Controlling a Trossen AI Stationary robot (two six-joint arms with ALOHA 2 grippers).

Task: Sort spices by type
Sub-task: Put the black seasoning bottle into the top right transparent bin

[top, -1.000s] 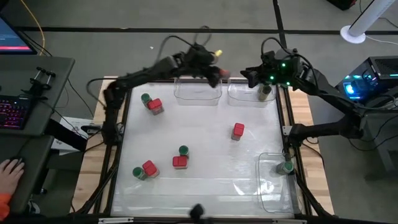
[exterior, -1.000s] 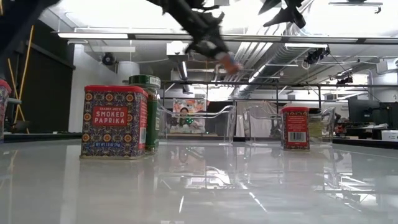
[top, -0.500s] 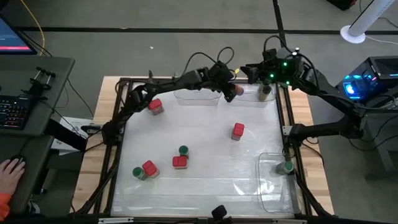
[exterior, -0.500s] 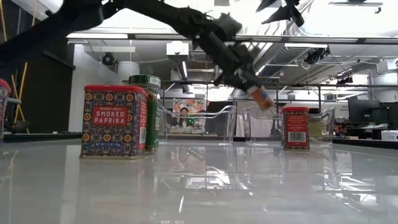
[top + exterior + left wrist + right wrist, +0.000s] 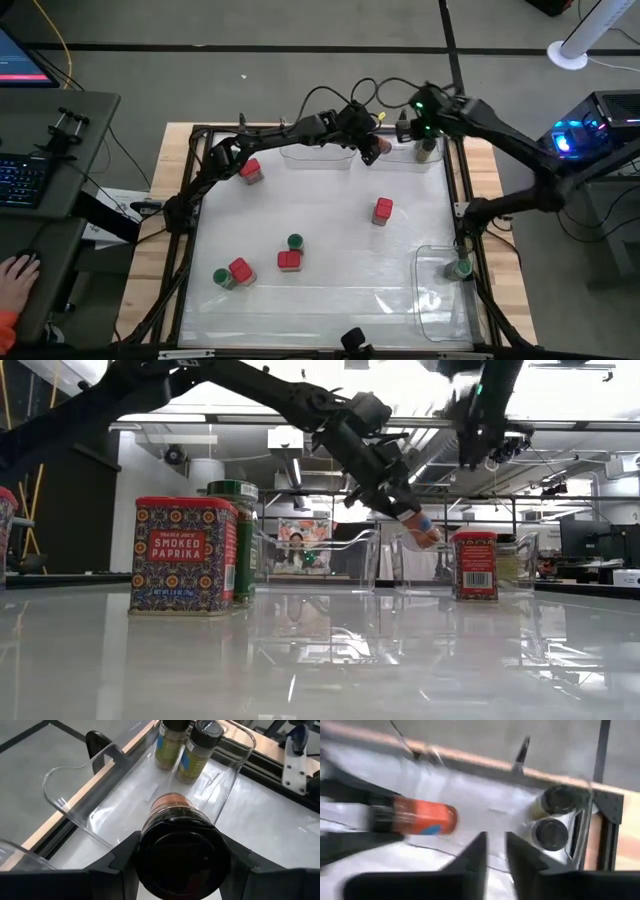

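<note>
Left to right across the bench point(image 5: 340, 300):

1. Off the bench's left edge, a person's hand point(image 5: 14, 270) rests on a side desk.
2. Far left on the bench, one red-capped jar point(image 5: 250, 170) stands just beside my left arm. At the near left, a green-capped jar point(image 5: 222, 278) stands just beside a second red tin point(image 5: 240, 270).
3. Left of centre, the smoked paprika tin point(image 5: 183, 555) stands upright, with a green-lidded jar point(image 5: 295, 241) directly behind it, close to touching.
4. The empty-looking clear bin point(image 5: 318, 152) sits at the far edge, centre.
5. My left tool point(image 5: 366, 143) is clamped on the dark-capped jar point(image 5: 172, 807) of orange spice. The jar is tilted, clear of the bench, and held at the left edge of the far right bin point(image 5: 400, 158).
6. Right of centre, a lone red tin point(image 5: 383, 210) stands upright, apart from the rest.
7. Two dark-lidded jars point(image 5: 427, 150) stand upright, side by side, inside the far right bin.
8. My right tool point(image 5: 405, 128) hangs above that bin and carries nothing. It is nearly closed; I cannot tell whether it is opening, closing or still.
9. At the near right, the corner bin point(image 5: 430, 300) holds one green-topped jar point(image 5: 460, 268).
</note>
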